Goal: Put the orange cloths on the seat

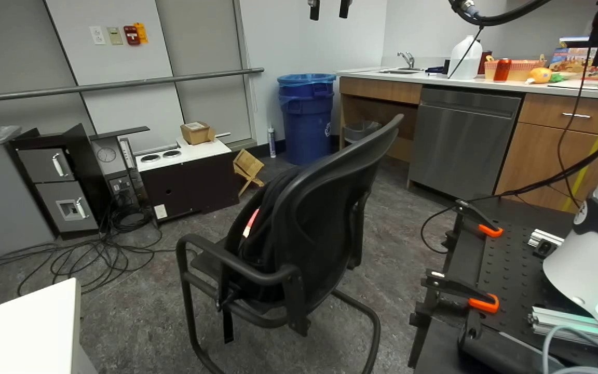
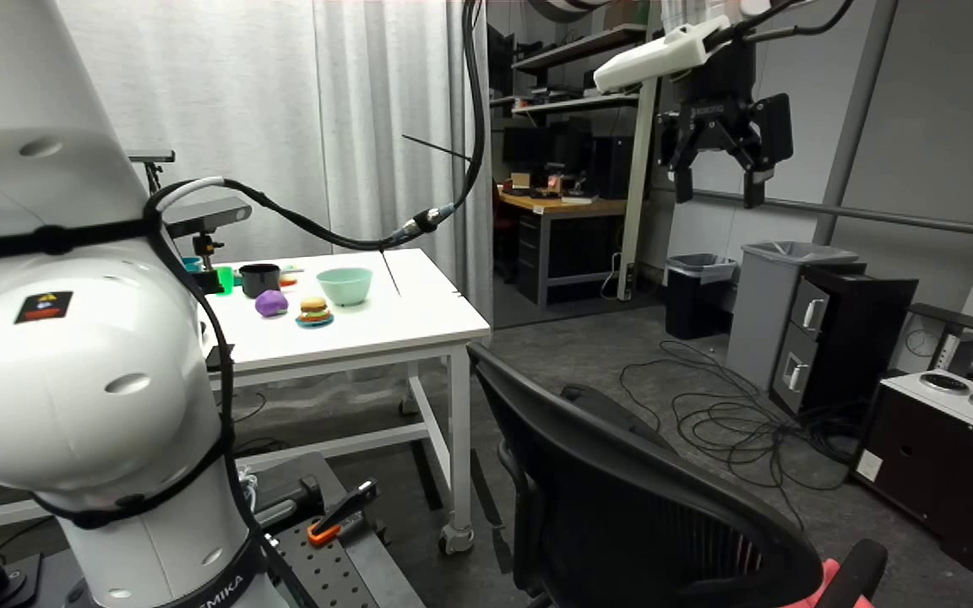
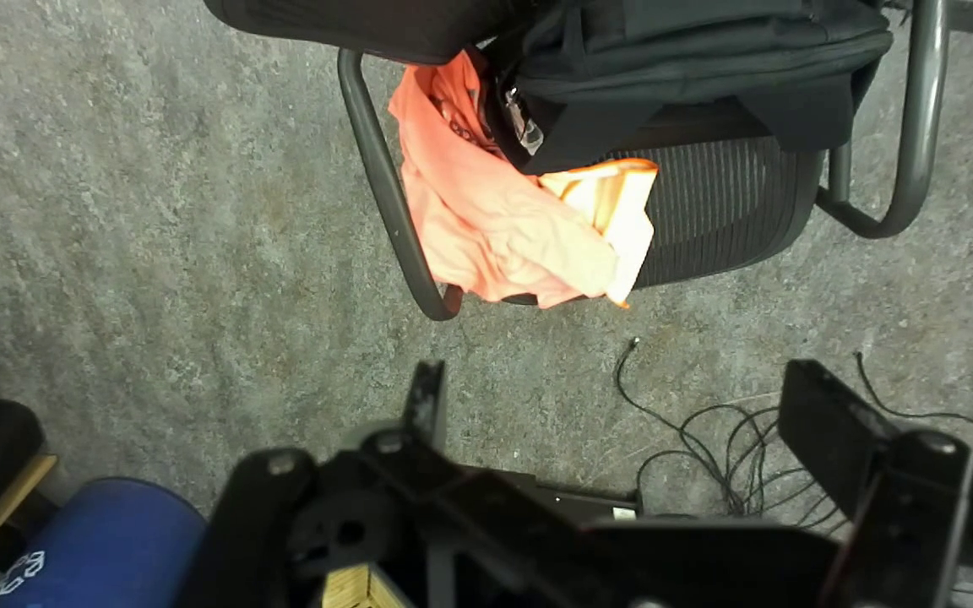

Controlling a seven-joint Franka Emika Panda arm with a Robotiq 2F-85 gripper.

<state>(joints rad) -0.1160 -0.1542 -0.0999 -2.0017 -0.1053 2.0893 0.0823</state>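
Observation:
The salmon cloth [image 3: 495,215] lies crumpled on the left part of the black seat [image 3: 710,207] in the wrist view, beside an armrest. The pale yellow-orange cloth [image 3: 628,224] lies partly under it, toward the seat's middle. A small salmon patch shows past the backrest in an exterior view [image 1: 250,223], and a pink-orange edge shows in an exterior view [image 2: 828,583]. The backrest hides most of the seat there. My gripper [image 3: 613,380] is open and empty, raised well above the floor beyond the seat's front edge. It also shows in both exterior views [image 1: 329,9] [image 2: 719,187].
A black backpack [image 3: 689,72] rests on the seat against the backrest [image 1: 325,223]. Loose cables [image 3: 731,456] lie on the floor. A white table [image 2: 368,329] with toy food and bowls, a toy stove [image 1: 185,156] and a blue bin [image 1: 307,119] stand around.

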